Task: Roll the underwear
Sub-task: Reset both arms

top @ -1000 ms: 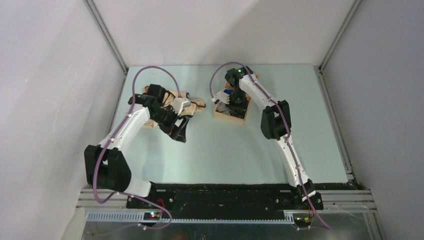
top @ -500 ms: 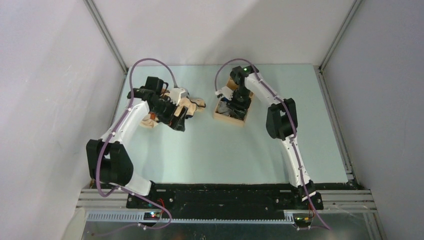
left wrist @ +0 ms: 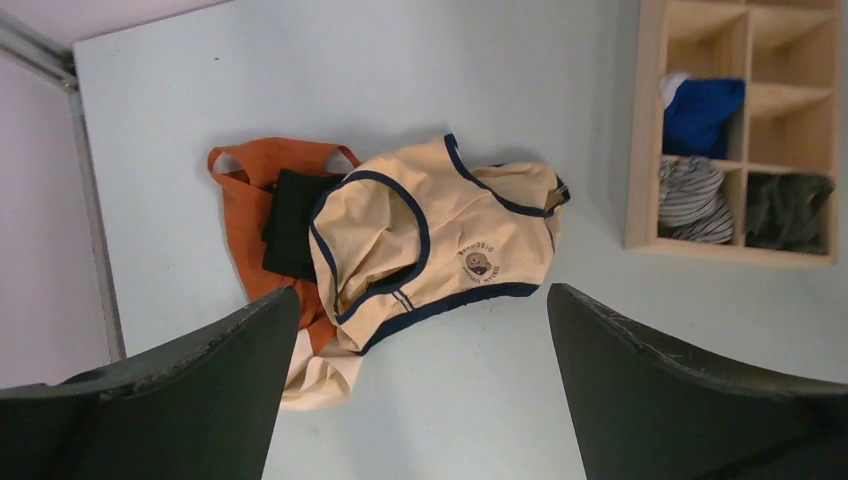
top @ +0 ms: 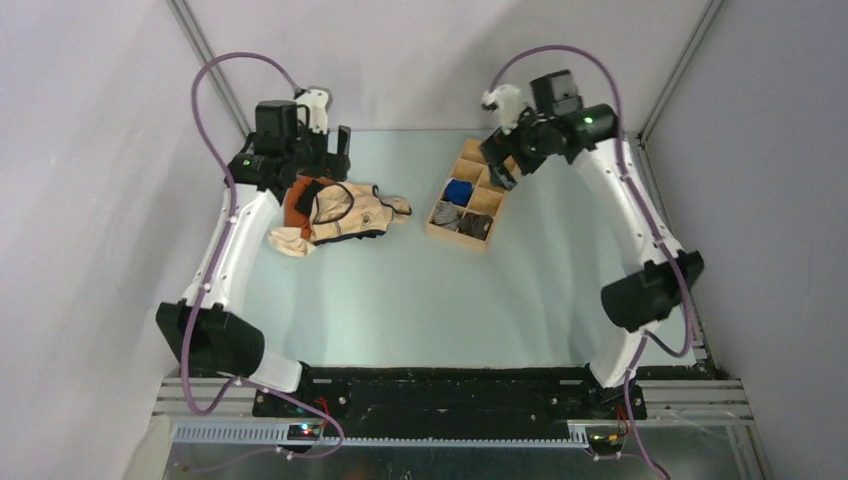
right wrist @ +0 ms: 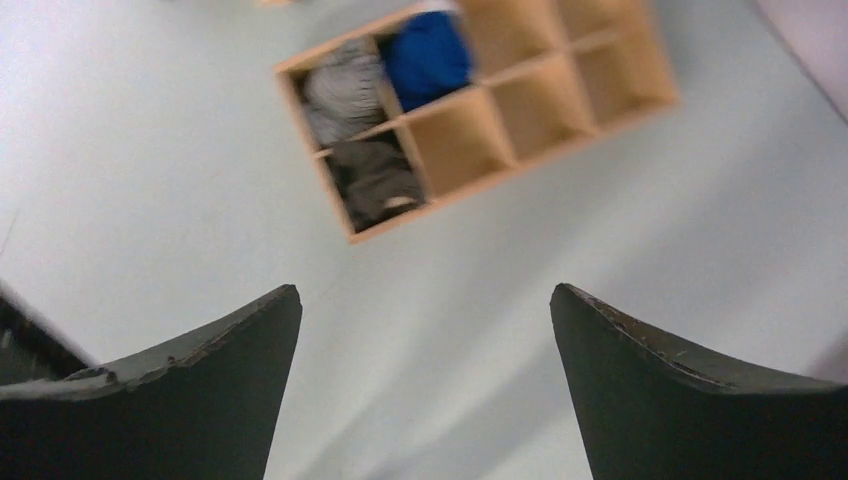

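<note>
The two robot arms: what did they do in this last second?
Both swung up and outward. The left gripper rose off the cream-and-orange pile of clothes; the right gripper rose out of the wooden compartment box. Both now hang open, holding nothing. The clothes and the box stayed where they were.

Your pale green table [top: 450,300] carries a heap of cream, orange and black garments [left wrist: 430,240] and, apart to its right, a wooden compartment box [left wrist: 640,150].
</note>
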You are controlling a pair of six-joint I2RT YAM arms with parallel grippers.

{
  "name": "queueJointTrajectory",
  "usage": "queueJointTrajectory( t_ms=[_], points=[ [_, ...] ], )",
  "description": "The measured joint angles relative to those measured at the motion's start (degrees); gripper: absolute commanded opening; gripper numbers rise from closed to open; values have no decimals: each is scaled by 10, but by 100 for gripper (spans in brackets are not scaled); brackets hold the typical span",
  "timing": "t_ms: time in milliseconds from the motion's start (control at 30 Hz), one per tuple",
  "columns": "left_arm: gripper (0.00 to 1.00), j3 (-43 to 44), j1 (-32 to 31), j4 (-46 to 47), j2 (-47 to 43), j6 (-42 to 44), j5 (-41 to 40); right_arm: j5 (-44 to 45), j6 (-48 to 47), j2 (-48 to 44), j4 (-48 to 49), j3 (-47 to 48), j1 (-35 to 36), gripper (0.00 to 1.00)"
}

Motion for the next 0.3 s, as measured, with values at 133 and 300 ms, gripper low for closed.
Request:
queueJointTrajectory(
  t_ms=[133,300],
  points=[
    [99,-3,1,5,-44,-46,-17,99,100,-82,110,-90,-41,99],
    [99,-40,1,16,-81,-68,-21,172,189,-197,268,-267,-59,99]
  ],
)
